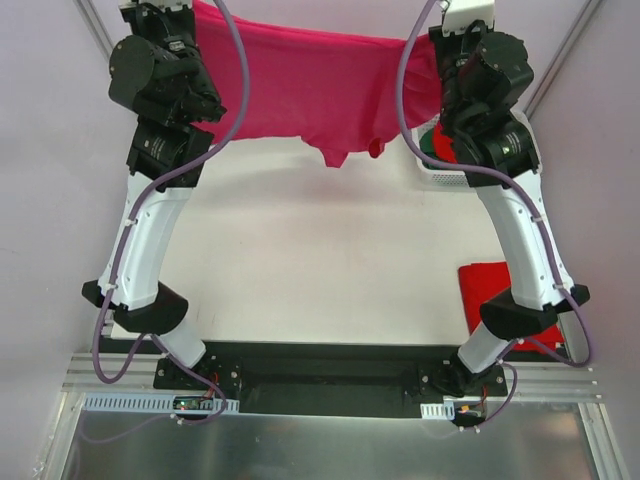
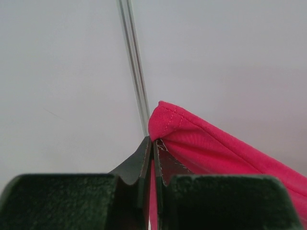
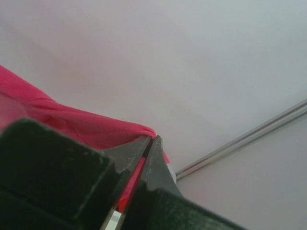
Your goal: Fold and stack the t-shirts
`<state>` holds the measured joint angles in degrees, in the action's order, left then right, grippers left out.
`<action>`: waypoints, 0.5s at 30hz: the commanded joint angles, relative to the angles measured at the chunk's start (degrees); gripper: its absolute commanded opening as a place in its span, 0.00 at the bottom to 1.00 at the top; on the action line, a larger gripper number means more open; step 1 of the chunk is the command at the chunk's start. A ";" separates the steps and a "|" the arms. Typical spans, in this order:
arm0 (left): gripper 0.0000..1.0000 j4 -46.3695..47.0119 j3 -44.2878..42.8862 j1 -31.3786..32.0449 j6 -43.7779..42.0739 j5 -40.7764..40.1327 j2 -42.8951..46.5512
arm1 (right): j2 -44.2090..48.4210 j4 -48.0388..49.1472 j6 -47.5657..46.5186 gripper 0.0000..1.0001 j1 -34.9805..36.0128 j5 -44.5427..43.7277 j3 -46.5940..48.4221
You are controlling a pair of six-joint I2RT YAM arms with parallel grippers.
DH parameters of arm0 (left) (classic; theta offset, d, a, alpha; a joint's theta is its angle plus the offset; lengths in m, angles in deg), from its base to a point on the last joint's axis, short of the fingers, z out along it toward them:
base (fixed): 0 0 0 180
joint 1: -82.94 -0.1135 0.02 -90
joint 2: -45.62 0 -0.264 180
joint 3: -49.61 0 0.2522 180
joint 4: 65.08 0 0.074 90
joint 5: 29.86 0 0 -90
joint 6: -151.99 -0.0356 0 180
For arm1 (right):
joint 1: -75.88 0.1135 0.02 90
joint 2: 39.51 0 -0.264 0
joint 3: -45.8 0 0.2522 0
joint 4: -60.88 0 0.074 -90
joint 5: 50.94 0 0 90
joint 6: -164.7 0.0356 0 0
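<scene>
Magenta-pink t-shirt (image 1: pixel 320 90) hangs stretched above the tabletop (image 1: pixel 330 260), left end effector (image 2: pixel 152 146) and right end effector (image 3: pixel 149 143) each clamped on its upper edge; probably the spreading step; next, lower it flat, evenly

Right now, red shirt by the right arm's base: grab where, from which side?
Probably its left edge, near the far corner, coming down from its left: the red shirt lies flat, that edge is bare, and the right arm covers its right part. Left gripper and right gripper are shut on the pink shirt.
</scene>
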<state>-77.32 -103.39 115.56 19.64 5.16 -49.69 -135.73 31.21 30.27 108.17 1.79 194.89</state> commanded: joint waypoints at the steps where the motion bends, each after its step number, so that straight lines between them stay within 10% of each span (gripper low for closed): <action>1: 0.00 2.52 4.66 3.93 -2.74 -4.59 2.40 | 6.39 -0.08 1.44 0.01 2.24 -3.67 -4.79; 10: 0.00 1.47 27.26 20.09 -0.70 -18.48 18.30 | 21.59 -18.72 14.46 0.01 14.62 -14.01 -18.26; 15: 0.00 1.82 27.18 33.19 -3.97 -27.70 26.12 | 27.83 -7.09 0.71 0.01 36.13 -29.40 -18.86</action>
<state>-80.03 -74.08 142.68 18.33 -12.29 -34.34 -115.67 12.33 39.89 132.48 -12.64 175.15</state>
